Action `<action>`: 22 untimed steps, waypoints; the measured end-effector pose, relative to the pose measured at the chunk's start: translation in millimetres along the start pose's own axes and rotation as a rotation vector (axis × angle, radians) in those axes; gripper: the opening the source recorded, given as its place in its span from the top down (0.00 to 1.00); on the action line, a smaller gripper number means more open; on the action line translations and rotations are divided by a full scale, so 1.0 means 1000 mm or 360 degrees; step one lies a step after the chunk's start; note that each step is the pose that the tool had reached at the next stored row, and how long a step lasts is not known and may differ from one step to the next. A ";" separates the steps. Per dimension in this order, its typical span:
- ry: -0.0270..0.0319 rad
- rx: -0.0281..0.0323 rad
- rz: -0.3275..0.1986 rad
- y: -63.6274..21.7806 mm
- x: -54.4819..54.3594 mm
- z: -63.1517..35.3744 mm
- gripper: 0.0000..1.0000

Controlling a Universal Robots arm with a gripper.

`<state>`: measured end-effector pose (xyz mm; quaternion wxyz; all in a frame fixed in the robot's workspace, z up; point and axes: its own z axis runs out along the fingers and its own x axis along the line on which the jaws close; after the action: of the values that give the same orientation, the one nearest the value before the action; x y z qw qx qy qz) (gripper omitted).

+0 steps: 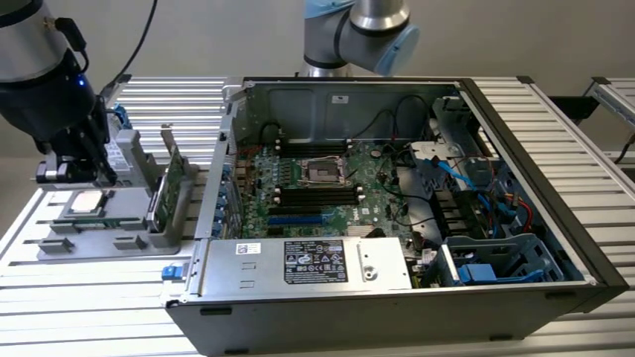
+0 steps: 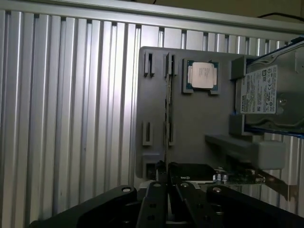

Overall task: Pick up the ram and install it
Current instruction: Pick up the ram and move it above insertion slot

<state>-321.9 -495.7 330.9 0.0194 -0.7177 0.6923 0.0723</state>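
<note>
Gripper point(image 2: 167, 186): black, fingers drawn close together, poised over the near end of a grey tray point(image 2: 194, 123). Whether the tips touch anything cannot be told.

Ram point(image 2: 167, 104): thin stick seen edge-on, standing upright in the tray's slotted holders, in line with the gap between the fingers and still seated.

Processor point(image 2: 202, 76): square, silver-topped, lying flat in a recess just beside the far end of the ram.

Expansion card point(image 2: 237, 178): green with a silver bracket, upright at the tray's edge, apart from the ram.

Hard drive point(image 2: 266, 92): labelled face showing, propped on edge at the tray's side beyond the processor.

Table point(image 1: 100, 312): slatted aluminium, bearing the tray and, on the exterior view's right, a computer case point(image 1: 397, 327).

Computer case: side panel off, lying open.

Motherboard point(image 1: 343, 216): green, inside the case, with black memory slots point(image 1: 317, 195) beside the central socket, well apart from the tray.
</note>
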 end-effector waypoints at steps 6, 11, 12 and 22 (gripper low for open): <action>-0.00013 -0.00305 0.0004 -0.0124 -0.002 -0.0139 0.87; 0.00026 -0.00331 0.0007 -0.0195 -0.009 -0.0413 0.87; 0.00036 -0.00334 0.0007 -0.0207 -0.010 -0.0446 0.87; 0.00037 -0.00336 0.0008 -0.0655 -0.011 -0.0616 0.87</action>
<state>-252.2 -489.9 388.5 0.0109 -0.7163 0.6932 0.0789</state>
